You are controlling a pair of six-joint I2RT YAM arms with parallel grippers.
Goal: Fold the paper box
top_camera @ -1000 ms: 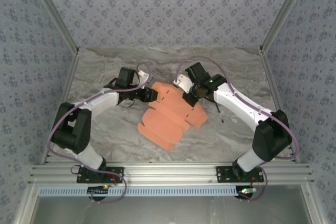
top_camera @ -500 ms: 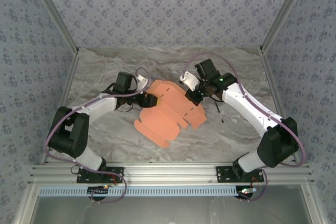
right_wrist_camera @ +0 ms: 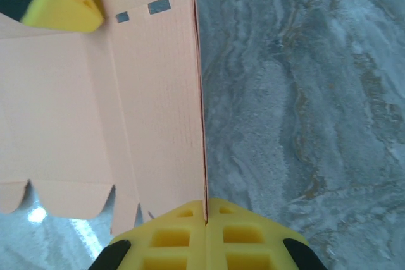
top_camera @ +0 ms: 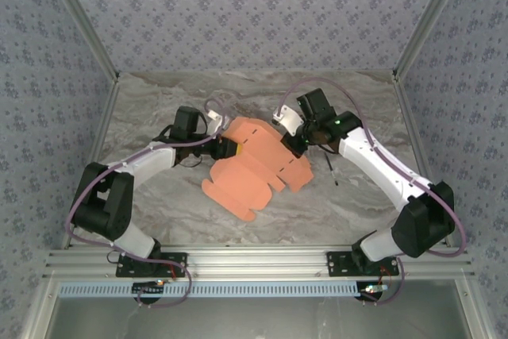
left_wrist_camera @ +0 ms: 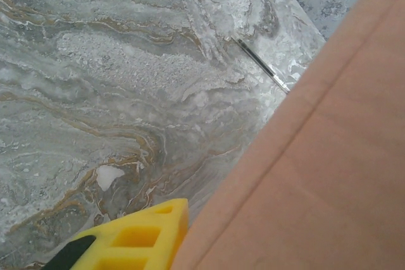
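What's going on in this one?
Two arms are working on the paper box, a die-cut orange card sheet held spread out above the table. The right gripper is shut on one edge of the sheet. The left gripper is at the opposite side, with a finger right beside the card, but I cannot tell whether it has a grip. The sheet is not yet folded into a box.

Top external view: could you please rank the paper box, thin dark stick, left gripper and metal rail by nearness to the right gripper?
1. paper box, pinched in the right gripper.
2. thin dark stick, just to its right.
3. left gripper, across the sheet, leftward.
4. metal rail, near table edge.
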